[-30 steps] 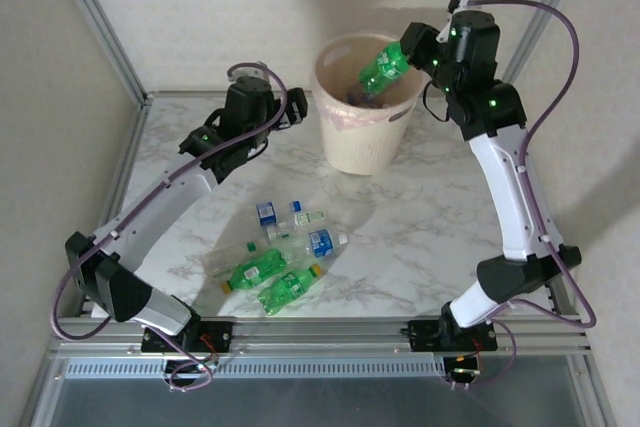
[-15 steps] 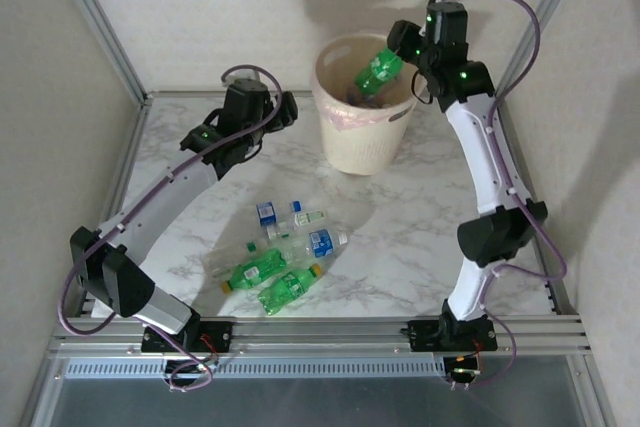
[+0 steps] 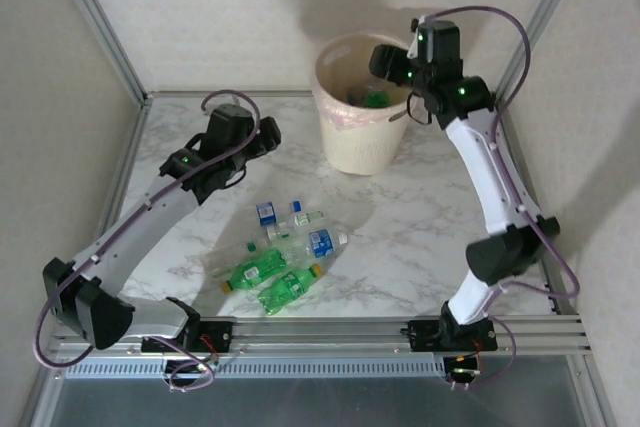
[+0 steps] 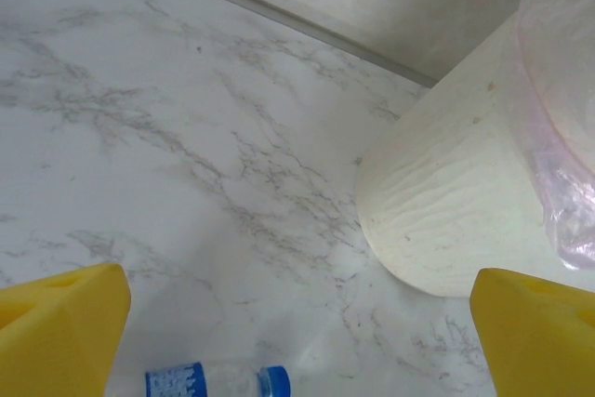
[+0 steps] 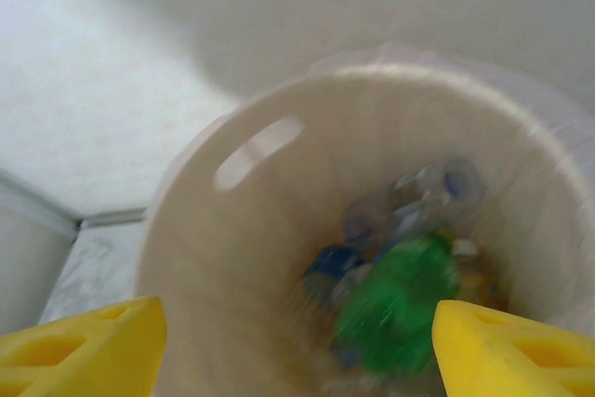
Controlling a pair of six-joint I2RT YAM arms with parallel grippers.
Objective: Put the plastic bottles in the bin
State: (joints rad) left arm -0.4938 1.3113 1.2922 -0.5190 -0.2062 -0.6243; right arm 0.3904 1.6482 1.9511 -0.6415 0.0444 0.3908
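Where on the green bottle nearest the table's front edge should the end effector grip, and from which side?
The green bottle lies flat on its side, so come from straight above and probably close across its mid-body; the other green bottle lies close alongside.

The green bottle (image 5: 395,309) inside the bin (image 5: 232,258) is one big blur, and the bottles (image 5: 432,183) around it are too smudged to count. The bottom edge of the left wrist view cuts off a clear bottle (image 4: 218,383).
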